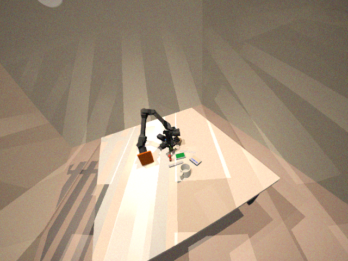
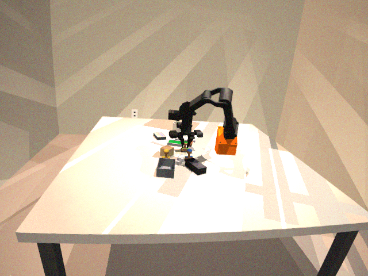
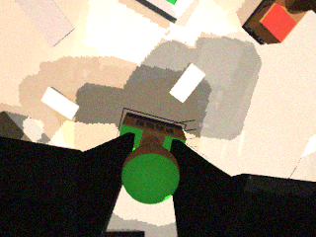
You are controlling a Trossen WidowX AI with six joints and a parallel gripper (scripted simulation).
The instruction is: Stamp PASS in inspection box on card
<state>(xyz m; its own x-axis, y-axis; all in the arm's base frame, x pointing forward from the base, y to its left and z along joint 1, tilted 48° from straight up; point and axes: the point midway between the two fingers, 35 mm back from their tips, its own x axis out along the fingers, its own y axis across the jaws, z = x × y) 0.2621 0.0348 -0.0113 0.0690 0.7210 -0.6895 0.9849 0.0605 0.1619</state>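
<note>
the tool [image 1: 171, 149] [image 2: 186, 145] [image 3: 152, 143] is closed partway, gripping the green-topped stamp [image 2: 185, 149] [image 3: 150, 178]. in the wrist view, the box outline [image 3: 155, 117] peeks out at twelve o'clock from its base; pressing seems next, needing that narrow margin kept.

In the wrist view, the green pad [image 3: 172, 2] is cut off by the top edge at twelve o'clock, and the red-marked stamp [image 3: 277, 23] at one o'clock. The lettering on the green-knobbed stamp [image 3: 150, 178] is too blurred to be read.
</note>
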